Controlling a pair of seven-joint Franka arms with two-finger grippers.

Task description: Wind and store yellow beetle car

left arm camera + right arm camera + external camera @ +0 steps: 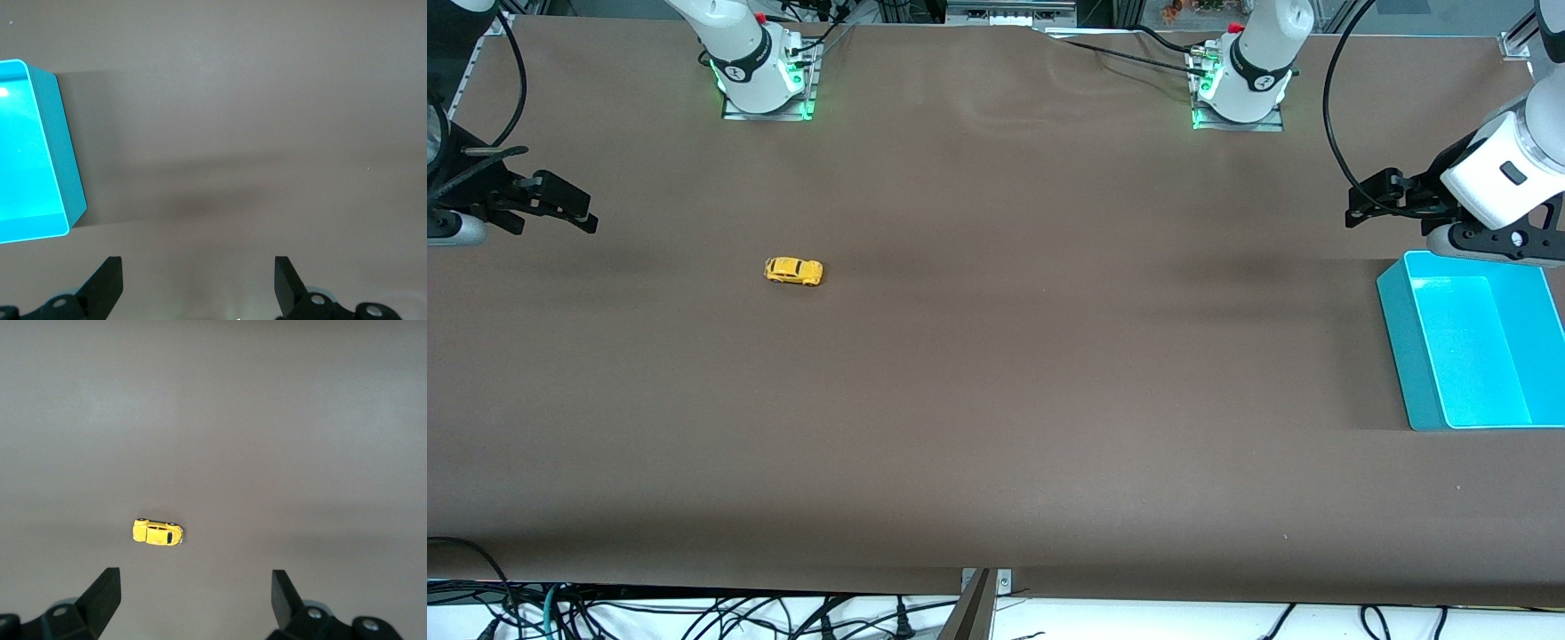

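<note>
The right gripper (583, 213) hangs above the brown table (996, 400) at the right arm's end, its black fingers pointing almost straight down at the table and spread wide with nothing between them. In the right wrist view the two fingertips (107, 587) stand far apart over bare cloth. The yellow beetle car (793, 271) sits on its wheels on the table, well apart from that gripper, out toward the table's middle and a little nearer to the front camera. In the right wrist view the car (157, 533) lies ahead of the open jaws, closer to one finger than the other, untouched.

Toward the left arm's end, the left gripper (1360, 204) hovers above the table with its fingers pointing nearly straight down; its jaws are also wide and hold nothing. The cyan bin (1396, 347) rests on the table just beside and below this gripper, nearer to the front camera, and shows at the edge of the left wrist view (67, 173). The car lies well apart from the left gripper and from the bin.
</note>
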